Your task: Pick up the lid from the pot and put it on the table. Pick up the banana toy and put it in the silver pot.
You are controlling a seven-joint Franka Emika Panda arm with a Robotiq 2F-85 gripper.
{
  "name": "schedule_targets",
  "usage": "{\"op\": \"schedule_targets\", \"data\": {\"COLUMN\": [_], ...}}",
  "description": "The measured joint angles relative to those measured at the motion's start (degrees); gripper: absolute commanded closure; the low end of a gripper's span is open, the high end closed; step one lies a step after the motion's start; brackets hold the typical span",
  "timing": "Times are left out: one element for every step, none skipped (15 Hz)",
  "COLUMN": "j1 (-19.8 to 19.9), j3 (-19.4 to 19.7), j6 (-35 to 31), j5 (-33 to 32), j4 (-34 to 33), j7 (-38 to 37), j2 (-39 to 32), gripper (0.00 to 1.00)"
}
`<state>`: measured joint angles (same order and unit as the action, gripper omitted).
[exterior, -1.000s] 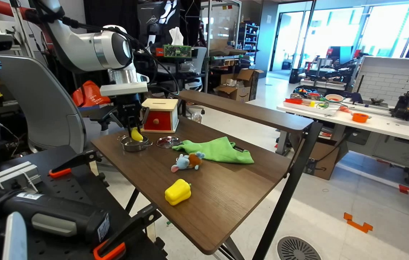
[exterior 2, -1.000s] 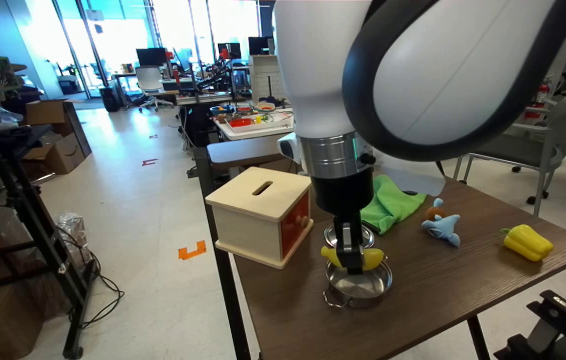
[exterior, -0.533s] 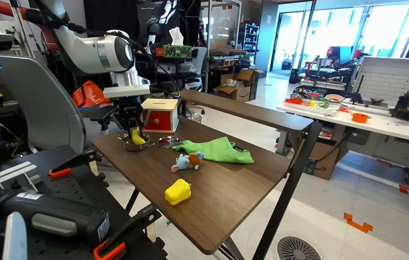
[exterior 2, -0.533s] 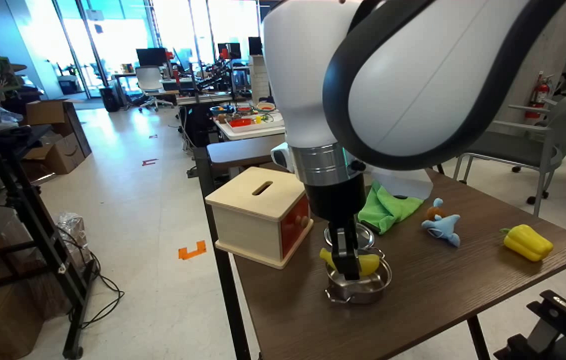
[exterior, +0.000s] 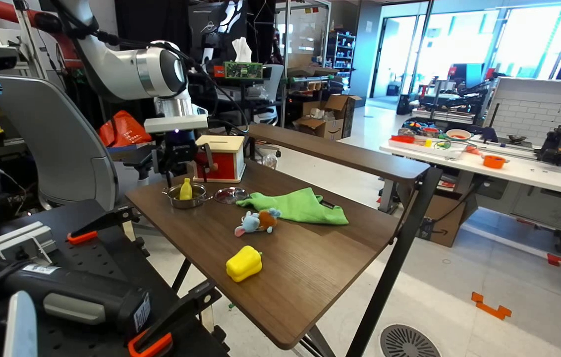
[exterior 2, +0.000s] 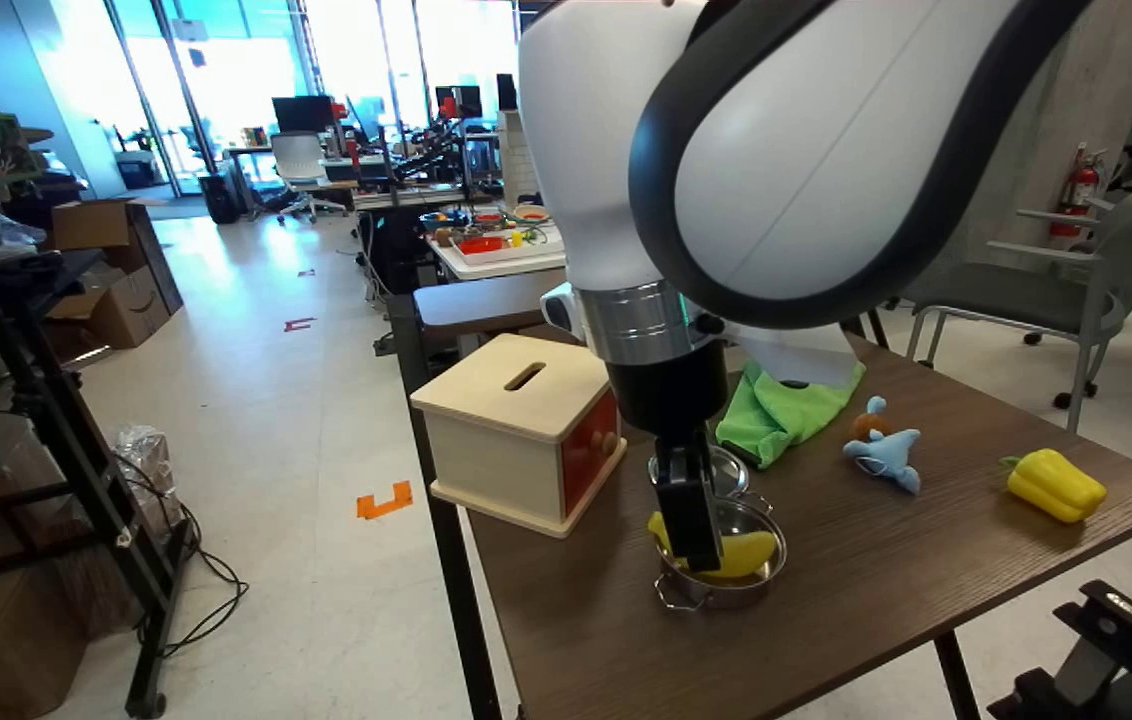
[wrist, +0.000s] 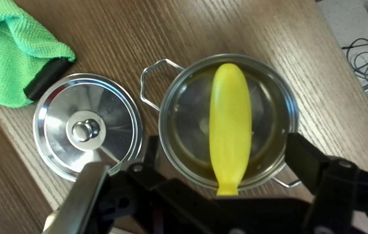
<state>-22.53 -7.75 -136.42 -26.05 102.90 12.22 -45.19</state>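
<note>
The yellow banana toy (wrist: 230, 123) lies in the silver pot (wrist: 187, 136), its narrow stem end reaching over the rim. My gripper (wrist: 223, 149) is open above the pot, with its fingers apart on either side of the banana and touching neither side of it. In an exterior view the gripper (exterior: 187, 178) stands over the pot (exterior: 189, 203). Knob upward, the lid (wrist: 115, 120) lies on the brown table (wrist: 132, 29) beside the pot. From another angle, my near finger (exterior 2: 691, 520) partly covers the banana (exterior 2: 746, 555).
A wooden box with a red front (exterior 2: 516, 450) stands close to the pot. The green cloth (exterior: 300, 206) lies past the lid. Farther along the table are a small plush toy (exterior: 258, 221) and a yellow pepper toy (exterior: 244, 264).
My gripper has opened at the pot, letting the banana go. The banana has settled lower inside the pot and turned slightly. Lid and cloth stay in place.
</note>
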Motion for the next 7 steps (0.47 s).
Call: {"op": "schedule_targets", "data": {"j1": [0.00, 0.01, 0.01, 0.03, 0.10, 0.12, 0.12], "j3": [0.00, 0.00, 0.00, 0.00, -0.06, -0.09, -0.10], "j6": [0.00, -0.01, -0.24, -0.76, -1.31, -1.47, -1.47], "j5": [0.00, 0.00, -0.01, -0.01, -0.01, -0.06, -0.06], "j4": [-0.19, -0.32, -0.33, -0.14, 0.35, 0.97, 1.61], "j7": [-0.01, -0.04, -0.13, -0.14, -0.14, -0.05, -0.03], "j2": [0.10, 0.37, 0.92, 1.87, 3.22, 4.65, 5.89], "gripper": [0.00, 0.00, 0.00, 0.00, 0.00, 0.00, 0.00]}}
